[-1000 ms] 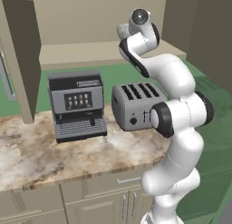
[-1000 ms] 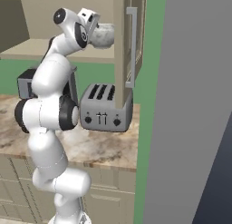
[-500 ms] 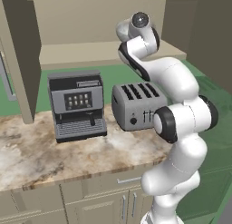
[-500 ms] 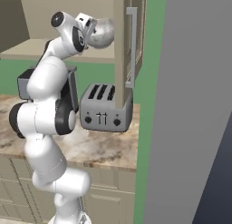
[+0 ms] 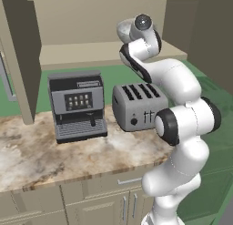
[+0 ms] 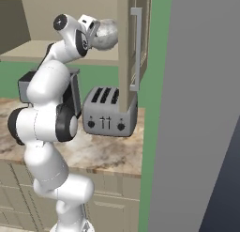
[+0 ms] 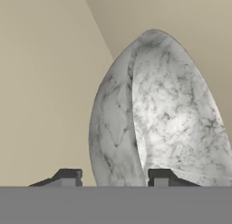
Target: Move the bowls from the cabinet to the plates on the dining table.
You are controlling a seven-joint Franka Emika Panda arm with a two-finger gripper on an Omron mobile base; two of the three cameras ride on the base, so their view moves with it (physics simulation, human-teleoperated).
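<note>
In the hand view the tool (image 7: 111, 178) has its two dark fingertips (image 7: 68, 175) set either side of the rim of the pale grey-white marbled bowl (image 7: 154, 114), one tip outside the wall and one inside the hollow; whether the pads actually press on the stone cannot be told, so the tool reads as partly closed about the rim. The bowl stands tipped on edge in that view, its hollow turned to the right, with plain beige cabinet surfaces behind it. From the right base view the tool (image 6: 93, 31) sits up at shelf height with the bowl (image 6: 107, 34) at its tip, just beside the cabinet (image 6: 125, 48) door with its long silver bar handle (image 6: 137, 48). In the left base view the bowl (image 5: 125, 30) peeks out behind the arm's wrist, above the beige shelf (image 5: 82, 53). Below, on the marbled worktop (image 5: 50, 155), a toaster (image 5: 139, 105) stands beside a coffee machine (image 5: 78, 105).
</note>
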